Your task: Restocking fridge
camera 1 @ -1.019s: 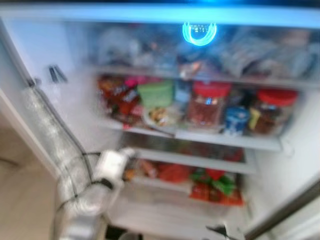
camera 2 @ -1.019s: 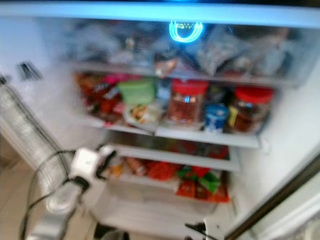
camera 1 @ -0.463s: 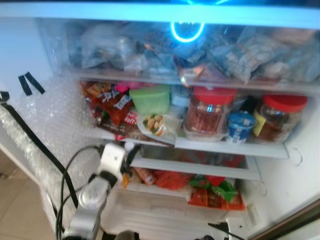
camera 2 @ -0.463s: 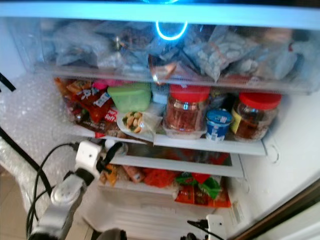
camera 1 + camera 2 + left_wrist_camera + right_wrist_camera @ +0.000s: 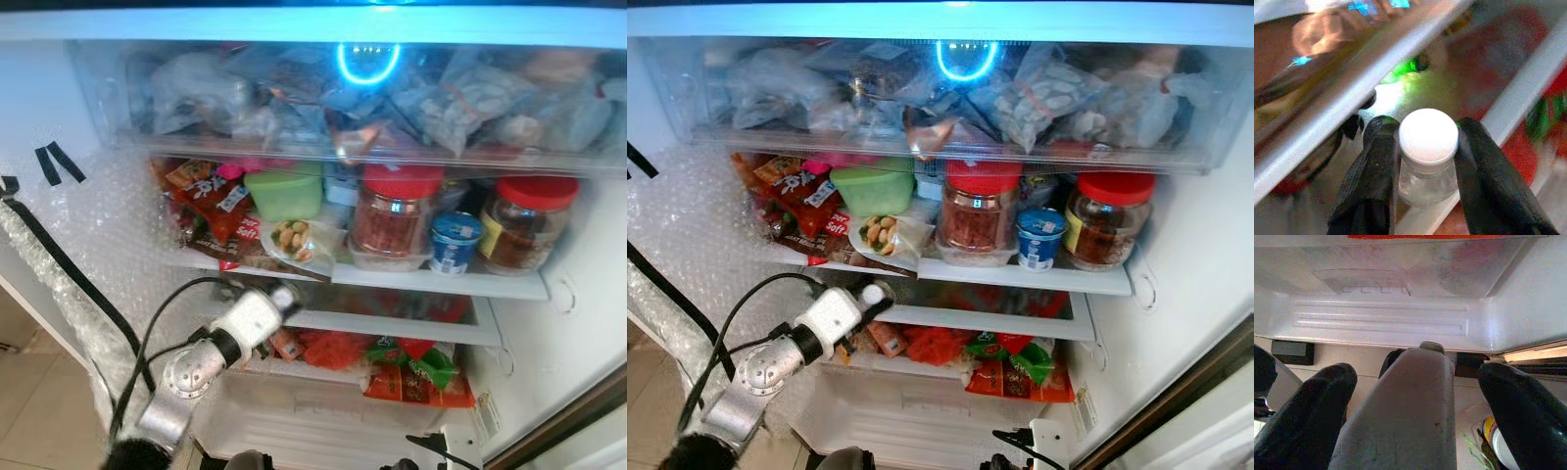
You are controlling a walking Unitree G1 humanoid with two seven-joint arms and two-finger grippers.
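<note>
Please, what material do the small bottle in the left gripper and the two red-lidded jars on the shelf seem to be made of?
The small bottle in the left gripper looks like clear thin plastic with a matte white plastic cap: its body is see-through. The two red-lidded jars are transparent, since their brownish contents show through; whether glass or plastic cannot be told. Their lids look like smooth red plastic.

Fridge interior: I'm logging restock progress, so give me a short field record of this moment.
scene: open fridge, shelves well stocked
left end effector: shut on a white-capped bottle, at the front edge of the lower shelf
right end effector: low, below the fridge, open and empty
middle shelf: two red-lidded jars, blue yoghurt cup, green tub, snack packets
top drawer: clear bags
</note>
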